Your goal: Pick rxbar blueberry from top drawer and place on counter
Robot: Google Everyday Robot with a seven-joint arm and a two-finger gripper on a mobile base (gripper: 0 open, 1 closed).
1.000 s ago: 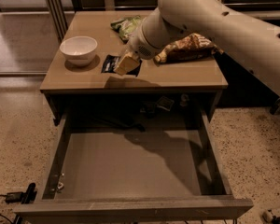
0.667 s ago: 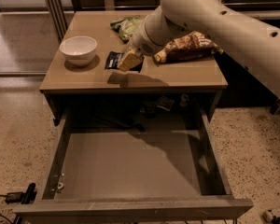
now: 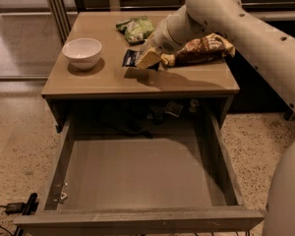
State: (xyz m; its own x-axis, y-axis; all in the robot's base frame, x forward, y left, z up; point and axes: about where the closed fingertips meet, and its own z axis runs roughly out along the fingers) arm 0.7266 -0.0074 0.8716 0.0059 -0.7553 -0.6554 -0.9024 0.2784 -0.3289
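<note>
In the camera view, the rxbar blueberry (image 3: 131, 58) is seen held just above the desk (image 3: 108, 80), out of the open top drawer (image 3: 137, 220). The end effector (image 3: 150, 59) is held low at the bar's right edge. The bar is gripped. The bar's long axis is partly hidden.

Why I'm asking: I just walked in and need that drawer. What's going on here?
The robot's arm reaches across the counter, with its gripper down at the rxbar blueberry. The bar appears to hang just above the counter, between the white bowl and the chip bag, with the green snack bag behind it. The top drawer stands pulled out, with no bar in it. So the placing looks about done.
</note>
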